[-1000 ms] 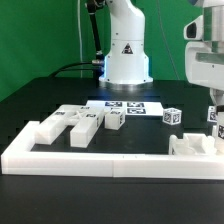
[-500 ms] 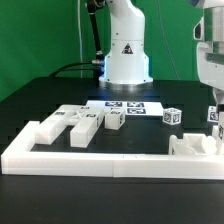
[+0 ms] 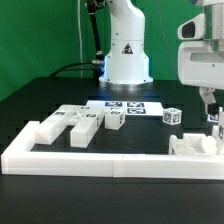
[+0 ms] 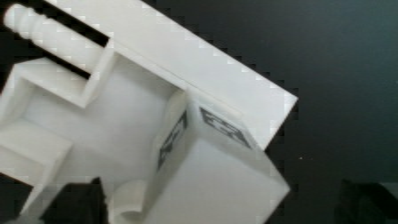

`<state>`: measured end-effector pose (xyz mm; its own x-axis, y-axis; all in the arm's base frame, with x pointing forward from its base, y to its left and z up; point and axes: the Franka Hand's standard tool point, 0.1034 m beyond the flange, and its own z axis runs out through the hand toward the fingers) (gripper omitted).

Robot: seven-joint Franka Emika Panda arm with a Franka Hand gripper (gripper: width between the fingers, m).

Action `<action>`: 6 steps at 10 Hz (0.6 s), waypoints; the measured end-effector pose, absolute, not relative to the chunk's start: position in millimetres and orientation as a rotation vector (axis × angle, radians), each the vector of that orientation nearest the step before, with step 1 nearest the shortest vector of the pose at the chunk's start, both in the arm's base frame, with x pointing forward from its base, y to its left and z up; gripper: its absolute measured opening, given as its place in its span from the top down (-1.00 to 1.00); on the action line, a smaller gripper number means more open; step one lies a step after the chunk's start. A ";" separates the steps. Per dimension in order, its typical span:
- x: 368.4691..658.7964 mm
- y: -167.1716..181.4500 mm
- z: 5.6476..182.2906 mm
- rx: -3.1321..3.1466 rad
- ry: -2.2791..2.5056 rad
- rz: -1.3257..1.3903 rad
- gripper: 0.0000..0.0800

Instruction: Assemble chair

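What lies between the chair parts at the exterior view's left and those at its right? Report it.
A small tagged block and a tagged cube, apart, on the black table; the exterior view shows it.

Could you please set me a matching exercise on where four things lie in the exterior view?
Things:
1. marker board
2. small tagged cube
3. group of white chair parts
4. border rail

Places:
A. standing alone, to the exterior view's right of the marker board
B. nearest the camera, running across the front
C. lying flat just in front of the robot base
D. toward the exterior view's left, behind the rail

Pairs: 1-C, 2-A, 3-D, 4-B
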<state>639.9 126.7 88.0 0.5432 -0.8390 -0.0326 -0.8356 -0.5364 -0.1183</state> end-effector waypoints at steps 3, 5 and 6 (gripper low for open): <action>639.5 126.5 86.9 -2.823 1.100 -0.065 -0.62; 637.7 126.9 82.7 -3.005 0.660 -0.097 -0.62; 637.8 126.5 82.2 -3.025 0.577 -0.101 -0.62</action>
<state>637.8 126.5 82.2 0.9278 -0.3694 0.0528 -0.3655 -0.9281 -0.0715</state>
